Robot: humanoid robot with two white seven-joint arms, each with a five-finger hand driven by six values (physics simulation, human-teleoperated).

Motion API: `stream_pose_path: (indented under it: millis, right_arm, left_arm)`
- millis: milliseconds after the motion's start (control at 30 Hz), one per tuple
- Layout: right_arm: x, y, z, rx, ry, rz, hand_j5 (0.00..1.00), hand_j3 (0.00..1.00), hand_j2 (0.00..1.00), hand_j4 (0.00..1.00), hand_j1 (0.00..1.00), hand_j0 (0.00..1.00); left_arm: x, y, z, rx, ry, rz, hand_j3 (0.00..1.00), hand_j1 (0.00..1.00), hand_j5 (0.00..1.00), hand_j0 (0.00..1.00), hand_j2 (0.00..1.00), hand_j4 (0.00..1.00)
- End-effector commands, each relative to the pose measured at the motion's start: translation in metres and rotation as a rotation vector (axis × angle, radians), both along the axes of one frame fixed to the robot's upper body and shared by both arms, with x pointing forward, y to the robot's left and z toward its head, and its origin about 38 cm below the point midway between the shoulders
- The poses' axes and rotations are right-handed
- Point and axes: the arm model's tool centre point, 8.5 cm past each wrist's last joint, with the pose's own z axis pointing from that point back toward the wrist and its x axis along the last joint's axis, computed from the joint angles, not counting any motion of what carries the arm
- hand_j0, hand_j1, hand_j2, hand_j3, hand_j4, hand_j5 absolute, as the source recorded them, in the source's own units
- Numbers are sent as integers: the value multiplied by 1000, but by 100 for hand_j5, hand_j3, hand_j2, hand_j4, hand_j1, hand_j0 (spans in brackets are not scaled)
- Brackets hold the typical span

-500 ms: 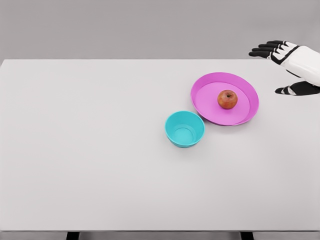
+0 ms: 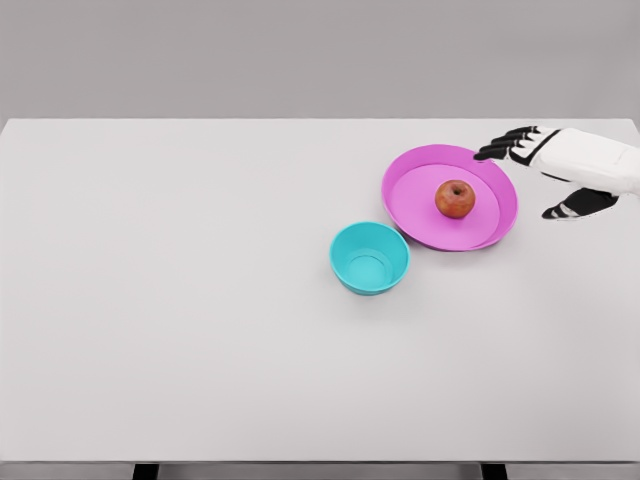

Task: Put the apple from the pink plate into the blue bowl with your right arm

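A red apple (image 2: 455, 198) sits on the pink plate (image 2: 410, 198), a little right of the plate's middle, its stem dimple turned up. The plate lies flat on the pale surface (image 2: 200, 330), toward the far right part of it. Just in front of the plate and to its left stands the blue bowl (image 2: 369, 257), upright, nothing in it; its rim comes very close to the plate's near-left edge, though I cannot tell whether the two actually touch.

The right hand (image 2: 560, 160) comes in from the right edge, its white forearm running out of view there. It hovers at the plate's far right rim, palm turned roughly downward. The dark fingers (image 2: 503, 145) are stretched out and loosely spread, pointing left, their tips just over the plate's outer rim. The thumb (image 2: 578, 204) hangs apart, lower and nearer to me, pointing left as well, off to the right of the plate. The hand holds nothing; the apple lies clear of it, near but untouched, between the fingertips and the bowl.

The left arm does not show anywhere. Two dark legs of the table peek out under the near edge.
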Motion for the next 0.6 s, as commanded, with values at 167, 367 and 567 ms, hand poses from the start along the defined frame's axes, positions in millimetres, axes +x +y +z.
stream_pose_path:
  millis: [167, 367, 567]
  right_arm:
    - [47, 18, -26, 5, 120, -21, 100, 100, 100, 100, 100, 100]
    - [63, 15, -34, 14, 153, -59, 100, 100, 100, 100, 100, 100]
    - [75, 23, -51, 28, 201, -76, 100, 100, 100, 100, 100, 100]
  left_arm:
    - [0, 0, 0, 0, 0, 0, 100, 100, 100, 100, 100, 100]
    - [0, 0, 0, 0, 0, 0, 100, 100, 100, 100, 100, 100]
    - [0, 0, 0, 0, 0, 0, 100, 100, 100, 100, 100, 100]
